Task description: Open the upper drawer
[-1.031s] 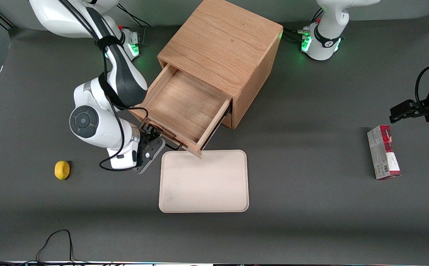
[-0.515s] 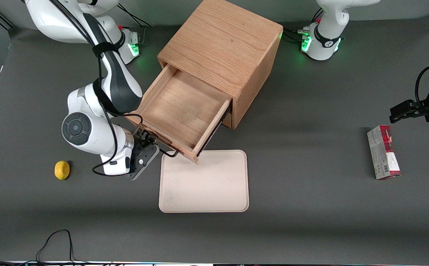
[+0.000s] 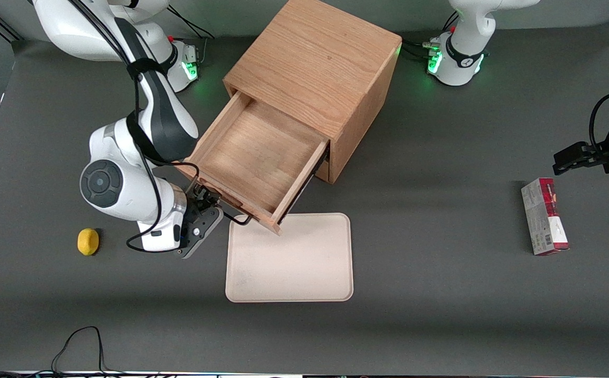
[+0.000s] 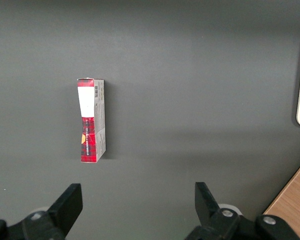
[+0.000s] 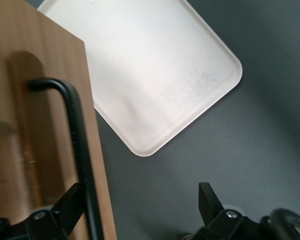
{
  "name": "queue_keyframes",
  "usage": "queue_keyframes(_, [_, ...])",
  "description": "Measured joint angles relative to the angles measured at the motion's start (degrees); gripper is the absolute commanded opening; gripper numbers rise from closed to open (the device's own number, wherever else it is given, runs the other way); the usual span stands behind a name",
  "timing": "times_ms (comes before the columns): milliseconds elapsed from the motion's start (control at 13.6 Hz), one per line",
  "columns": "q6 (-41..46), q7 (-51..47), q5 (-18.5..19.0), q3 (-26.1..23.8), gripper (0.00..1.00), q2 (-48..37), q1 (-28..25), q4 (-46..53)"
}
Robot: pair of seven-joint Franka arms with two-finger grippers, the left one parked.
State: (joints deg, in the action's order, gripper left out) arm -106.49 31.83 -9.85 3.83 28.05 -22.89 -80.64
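Note:
The upper drawer (image 3: pixel 254 155) of the oak cabinet (image 3: pixel 315 58) stands pulled far out and is empty inside. Its thin black bar handle (image 3: pixel 235 217) faces the front camera. My right gripper (image 3: pixel 206 201) is at the drawer front, at the handle's end toward the working arm. In the right wrist view the gripper (image 5: pixel 139 196) is open, its fingers wide apart. The handle (image 5: pixel 77 135) runs across the drawer front (image 5: pixel 19 125) close beside one finger (image 5: pixel 72 197), and the other finger is out over the table. The lower drawer is hidden under the upper one.
A beige tray (image 3: pixel 290 257) lies on the grey table just in front of the open drawer, also seen in the right wrist view (image 5: pixel 150 75). A lemon (image 3: pixel 88 241) lies near the working arm. A red and white box (image 3: pixel 544 223) lies toward the parked arm's end.
The right arm has drawn away from the cabinet toward its own end of the table, and the drawer has slid a little farther out with it.

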Motion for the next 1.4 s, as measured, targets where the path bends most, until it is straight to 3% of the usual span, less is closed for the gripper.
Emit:
queue_keyframes(515, [9.8,-1.0,0.0,0.7,1.00,-0.6,2.4,9.3])
queue_keyframes(810, [17.4,-7.4,0.2,5.6,1.00,-4.7,3.5,11.7])
queue_keyframes(1031, [21.3,-13.2,3.9,9.2,1.00,-7.4,3.8,11.7])
queue_keyframes(1399, [24.7,-25.8,10.6,9.6,1.00,-10.2,4.0,11.5])
